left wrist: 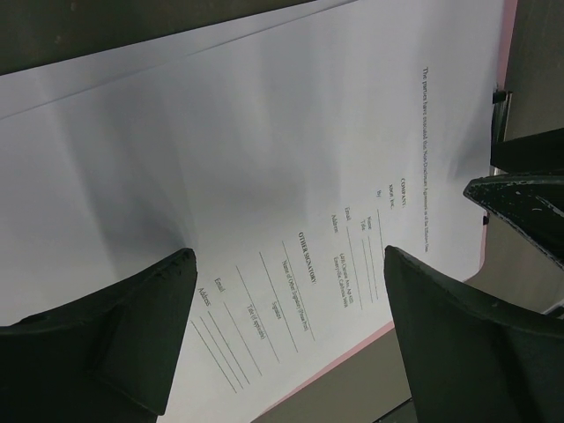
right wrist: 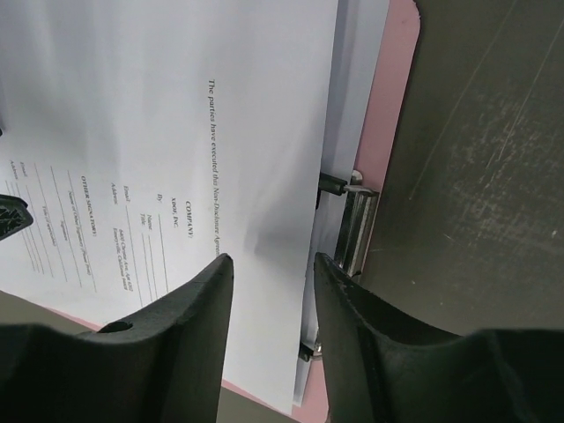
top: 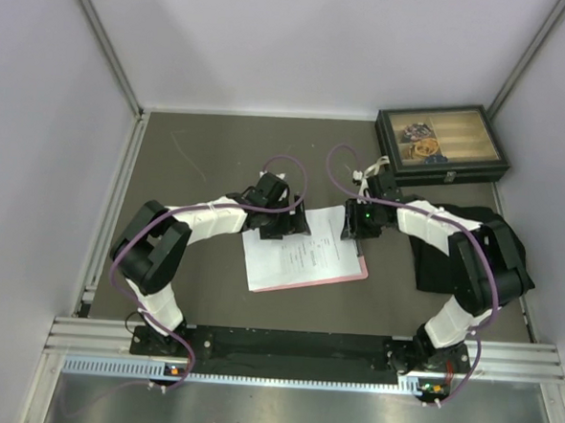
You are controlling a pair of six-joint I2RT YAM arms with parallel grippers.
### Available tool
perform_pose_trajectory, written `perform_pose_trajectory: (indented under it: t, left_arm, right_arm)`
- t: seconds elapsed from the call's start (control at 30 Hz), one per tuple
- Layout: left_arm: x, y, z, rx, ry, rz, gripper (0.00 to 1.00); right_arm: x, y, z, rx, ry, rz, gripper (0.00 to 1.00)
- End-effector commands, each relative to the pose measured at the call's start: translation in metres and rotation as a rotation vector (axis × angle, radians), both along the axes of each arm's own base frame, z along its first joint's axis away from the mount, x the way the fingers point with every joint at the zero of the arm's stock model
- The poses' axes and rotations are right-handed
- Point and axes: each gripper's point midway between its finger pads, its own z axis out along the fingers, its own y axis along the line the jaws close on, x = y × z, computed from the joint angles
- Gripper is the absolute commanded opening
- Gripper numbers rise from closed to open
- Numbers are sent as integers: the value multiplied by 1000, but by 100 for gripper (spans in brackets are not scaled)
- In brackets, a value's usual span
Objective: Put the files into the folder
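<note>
The files lie stacked on the pink folder [top: 361, 268] mid-table. The sparse-print sheet [top: 299, 256] is on top. The other sheet shows only as a white strip [right wrist: 352, 88] under it, its print hidden. The folder's pink edge [right wrist: 392, 88] and metal clip [right wrist: 359, 229] show in the right wrist view. My left gripper [top: 280, 221] is open just above the top sheet [left wrist: 264, 176], near the folder's pink edge [left wrist: 352, 342]. My right gripper [top: 357, 224] is closing, its jaws [right wrist: 273, 260] over the sheets' edge beside the clip, holding nothing.
A dark box with a glass lid [top: 442, 145] stands at the back right. A black cloth [top: 463, 246] lies under the right arm. White walls and an aluminium rail [top: 110, 211] bound the table.
</note>
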Motion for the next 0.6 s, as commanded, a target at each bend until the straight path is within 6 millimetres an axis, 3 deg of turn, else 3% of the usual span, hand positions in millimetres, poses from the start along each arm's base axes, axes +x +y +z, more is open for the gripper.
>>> perform_pose_trajectory:
  t: [0.0, 0.4, 0.53, 0.57]
  left_arm:
    - [9, -5, 26, -24, -75, -4, 91]
    - [12, -2, 34, -6, -96, -6, 92]
    - [12, 0, 35, 3, -102, -6, 92]
    - [12, 0, 34, 4, -100, -5, 92]
  right_arm:
    - [2, 10, 0, 34, -15, 26, 40]
    - [-3, 21, 12, 39, -18, 51, 8]
    - [-5, 24, 14, 51, -12, 45, 9]
    - [-5, 23, 15, 49, -12, 42, 13]
